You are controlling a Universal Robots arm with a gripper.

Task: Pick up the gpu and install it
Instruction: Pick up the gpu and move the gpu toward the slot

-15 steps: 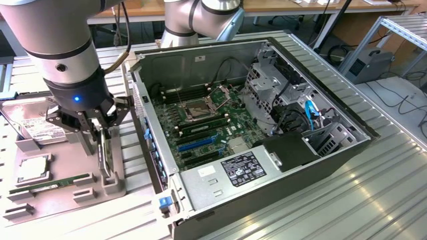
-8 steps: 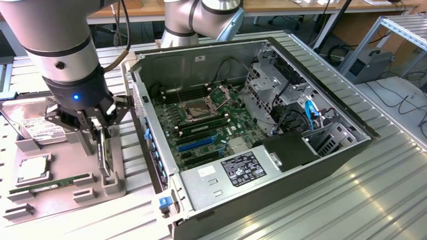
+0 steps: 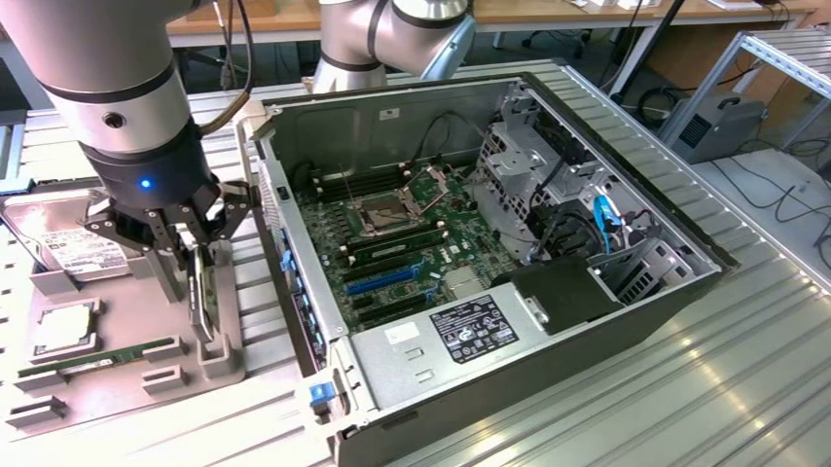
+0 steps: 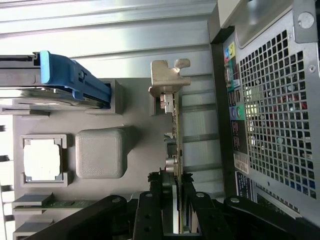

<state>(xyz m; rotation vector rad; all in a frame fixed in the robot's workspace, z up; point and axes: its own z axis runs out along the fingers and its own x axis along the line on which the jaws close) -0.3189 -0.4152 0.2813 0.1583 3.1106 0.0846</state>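
Barely begun. Grasp made, nothing more: claw (image 3: 189, 282) clenched on the gpu (image 4: 176, 135), low at the exterior view's left, well outside the open computer case (image 3: 389, 117). From the wrist, fingers (image 4: 155, 200) pressed against both faces of the thin card, silvery bracket (image 4: 167, 80) at its far end. Apparently not yet lifted clear of the grey parts tray (image 3: 117, 311), though hard to tell. Not yet carried across; blue expansion slot (image 3: 383, 277) on the motherboard (image 3: 403, 243) bare, waiting.

Robotics lab, ribbed metal workbench (image 3: 727, 389), opened computer tower (image 3: 377, 122), grey parts tray (image 3: 143, 302), wooden desks behind (image 3: 559, 12), cables across the floor (image 3: 792, 195).
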